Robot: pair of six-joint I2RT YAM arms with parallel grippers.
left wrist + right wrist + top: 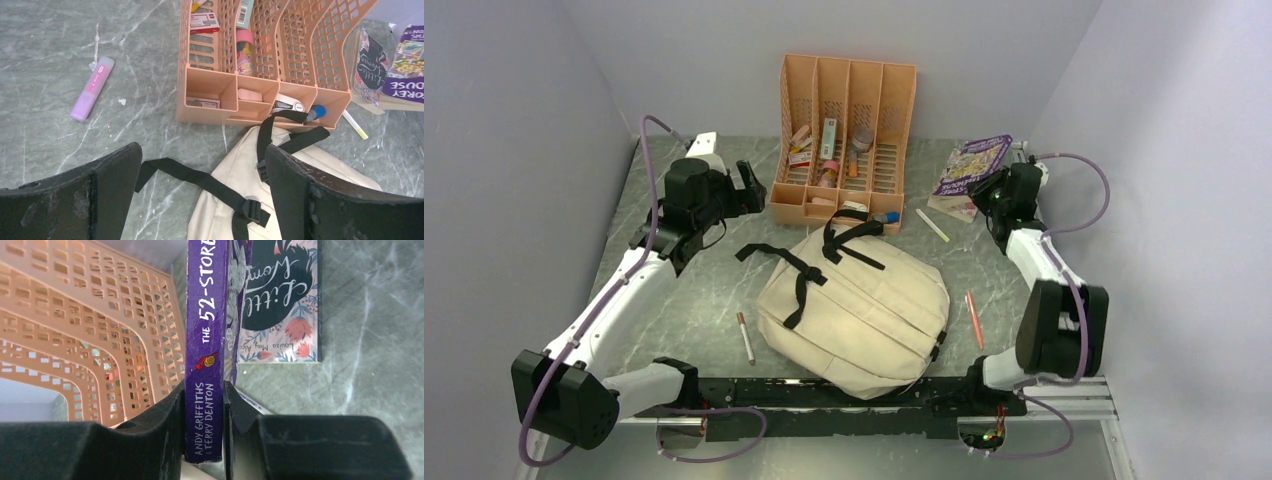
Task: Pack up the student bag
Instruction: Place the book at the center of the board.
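Since the student bag [854,310], flat on the table [684,300] before the orange desk organiser [844,130], looks soft and floppy, take its black top handle [849,232] with your wide-open left pincer [202,170], while your right pincer [204,405] clamps the purple book [206,315].

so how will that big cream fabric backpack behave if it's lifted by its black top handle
The cream fabric backpack lies slumped with soft creases, so it will probably sag and fold rather than hold its shape. It looks fairly flat, so it is perhaps light for its size. Its loose black straps sprawl sideways and may drag or snag.
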